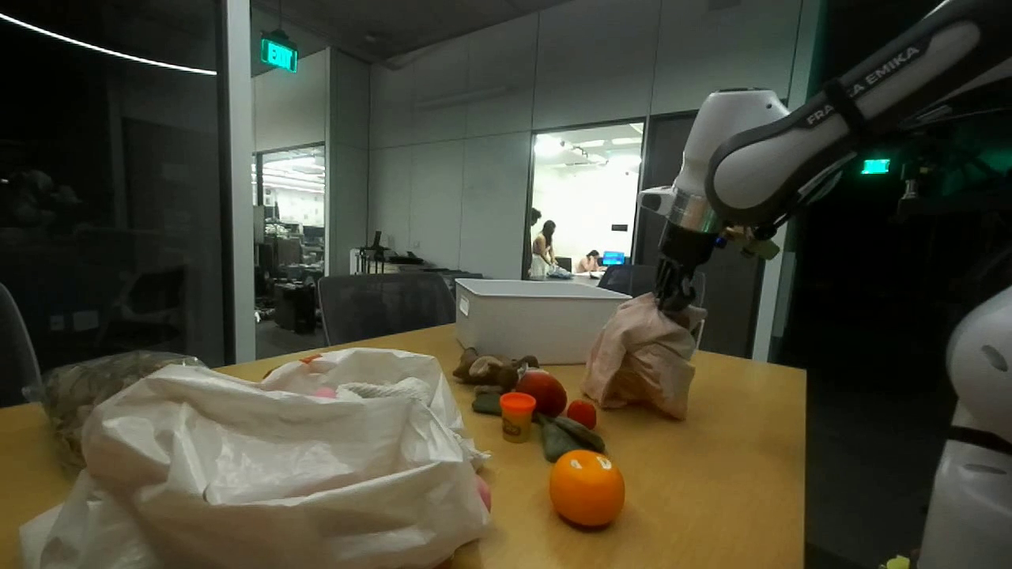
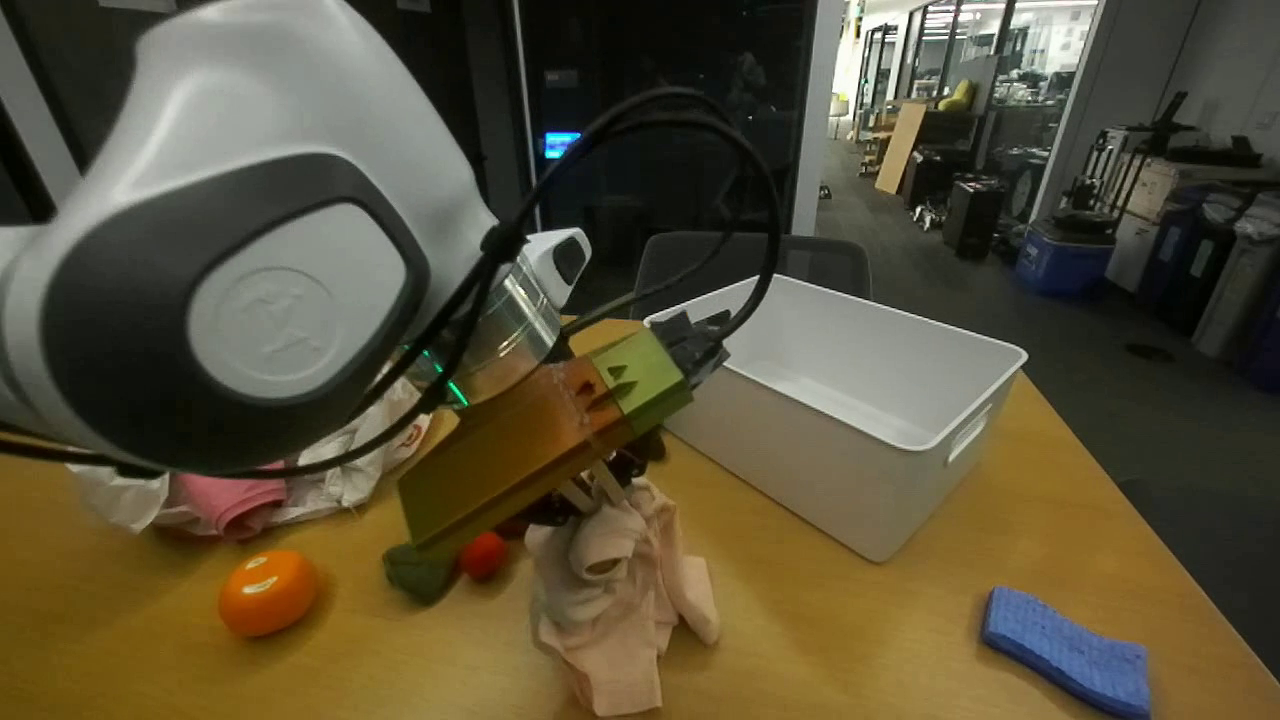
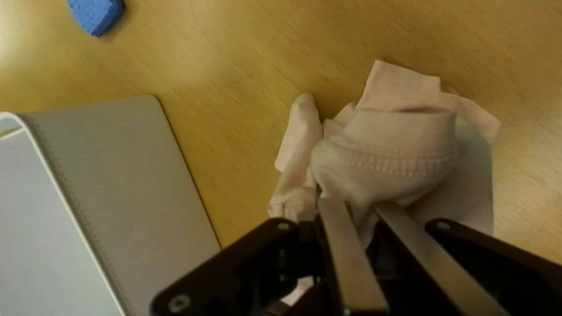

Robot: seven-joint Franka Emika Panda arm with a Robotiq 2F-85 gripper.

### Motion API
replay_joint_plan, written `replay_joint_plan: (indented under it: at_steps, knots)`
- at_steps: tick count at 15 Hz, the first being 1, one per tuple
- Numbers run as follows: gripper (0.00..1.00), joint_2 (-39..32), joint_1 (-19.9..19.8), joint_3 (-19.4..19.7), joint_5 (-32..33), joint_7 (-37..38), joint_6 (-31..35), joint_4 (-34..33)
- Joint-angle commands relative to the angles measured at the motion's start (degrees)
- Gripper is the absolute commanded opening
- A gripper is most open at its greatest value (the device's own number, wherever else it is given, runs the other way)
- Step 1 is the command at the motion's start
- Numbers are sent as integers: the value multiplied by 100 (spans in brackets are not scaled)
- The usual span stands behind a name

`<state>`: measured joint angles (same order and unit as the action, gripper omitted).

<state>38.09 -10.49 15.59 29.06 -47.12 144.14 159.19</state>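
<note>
A pale pink cloth [image 1: 642, 359] is bunched up at its top in my gripper [image 1: 677, 299]. In both exterior views it hangs down from the fingers, and its lower folds [image 2: 630, 640] are at or just above the table; I cannot tell which. In the wrist view, the two metal fingers of my gripper [image 3: 358, 204] are close together with a fold of the cloth [image 3: 390, 140] pinched between them. The white bin [image 2: 800, 440] stands beside the cloth, and its outer wall [image 3: 118, 184] fills the left side of the wrist view.
A blue sponge [image 2: 1065, 650] lies near the bin. An orange fruit [image 1: 587, 488], a red ball [image 1: 542, 393], a small red item [image 1: 582, 413], an orange-lidded tub [image 1: 517, 417] and a green item [image 1: 571, 438] lie nearby. A white plastic bag [image 1: 277, 458] stands on the wooden table.
</note>
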Motion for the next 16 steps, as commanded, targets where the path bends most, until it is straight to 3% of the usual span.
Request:
replay_joint_plan:
  at_steps: [1, 8, 9, 11, 16]
  knots:
    - [8, -730, 140, 147, 1, -339, 834, 8]
    - [7, -1857, 202, 266, -199, -1167, 1906, 22]
    - [37, -1918, 157, 226, -228, -1174, 1961, 21]
    - [43, -1875, 107, 169, -291, -1218, 1879, 11]
    - [81, -1426, 23, 128, -321, -1229, 1683, -96]
